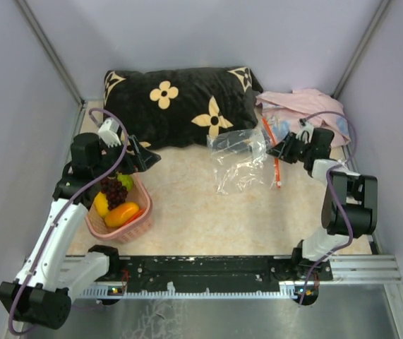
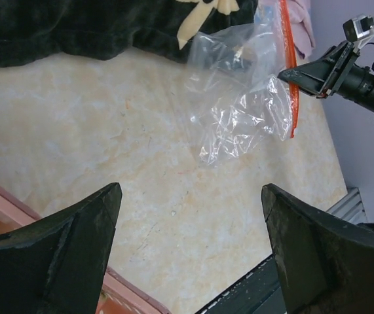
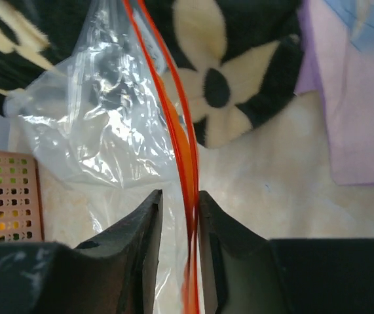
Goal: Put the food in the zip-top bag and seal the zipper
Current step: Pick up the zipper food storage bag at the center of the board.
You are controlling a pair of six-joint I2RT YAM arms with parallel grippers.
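Clear zip-top bag (image 1: 240,159) crumpled on table (image 1: 194,212), just in front of black flowered pillow (image 1: 180,106), at pillow's rt end. In left wrist view, bag's far corner up against pillow edge. Mouth w/ red-orange zipper (image 1: 277,169) on bag's rt side, running from beside pillow's rt corner toward the near edge. Seen from rt wrist cam as two orange lines, close together, w/ pillow's cream flower behind them.

Food in pink basket (image 1: 147,201), near pillow's left front corner, well apart from bag: dark purple grapes (image 1: 114,189), green piece (image 1: 125,181), yellow piece (image 1: 101,205), orange piece (image 1: 122,213), sliver of red (image 1: 134,215).

Right gripper (image 1: 275,150) low at zipper, off pillow's rt front corner. Fingers (image 3: 144,222) narrowly apart w/ strip running between them; thin slit visible on one side of strip. Cannot tell if actually pinching or just straddling.

Left gripper (image 1: 143,157) spread wide, nothing between fingers, at pillow's left front edge, above basket's far rim. In its own cam: bare table between fingers, pink rim at lower left.

Pink cloth (image 1: 300,102) bunched just rt of pillow, behind bag.
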